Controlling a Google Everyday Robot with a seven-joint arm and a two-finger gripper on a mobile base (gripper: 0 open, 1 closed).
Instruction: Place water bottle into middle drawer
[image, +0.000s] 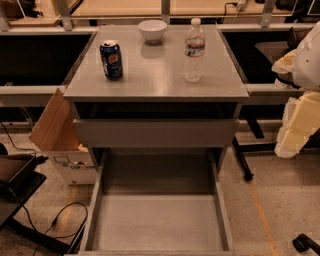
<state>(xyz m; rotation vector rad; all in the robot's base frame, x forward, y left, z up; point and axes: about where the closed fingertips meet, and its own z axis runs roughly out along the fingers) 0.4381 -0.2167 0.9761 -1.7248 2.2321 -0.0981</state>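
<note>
Small clear plastic water bottle (194, 50) with white screw cap and pale label band stood upright on the flat grey cabinet top (155, 82), right of centre and toward the front. A white ceramic bowl (152, 30) sat near it to the left, and a blue soda can (111, 60) stood well apart on the left side. Nothing touched the bottle. Below, the wide grey metal middle drawer (157, 222) was pulled out, its flat floor bare between low side walls. The drawer above it showed only a plain grey front panel (155, 132). The gripper (295, 127), a pale, yellowish-white form, hung at the right edge of the view, beside the cabinet and above the level of its top, well apart from the bottle. It was fully open, and it held nothing visible. Task not yet begun, by my reading. Fill level could not be made out, so weight uncertain; likely light to moderate. Thin plastic walls would probably give under a hard squeeze, and the smooth surface may slip. Tall and narrow, so a sideways nudge could tip it. Best hold, in my judgement, is across the body at or just below the label band, from the open right side, away from bowl and can.
</note>
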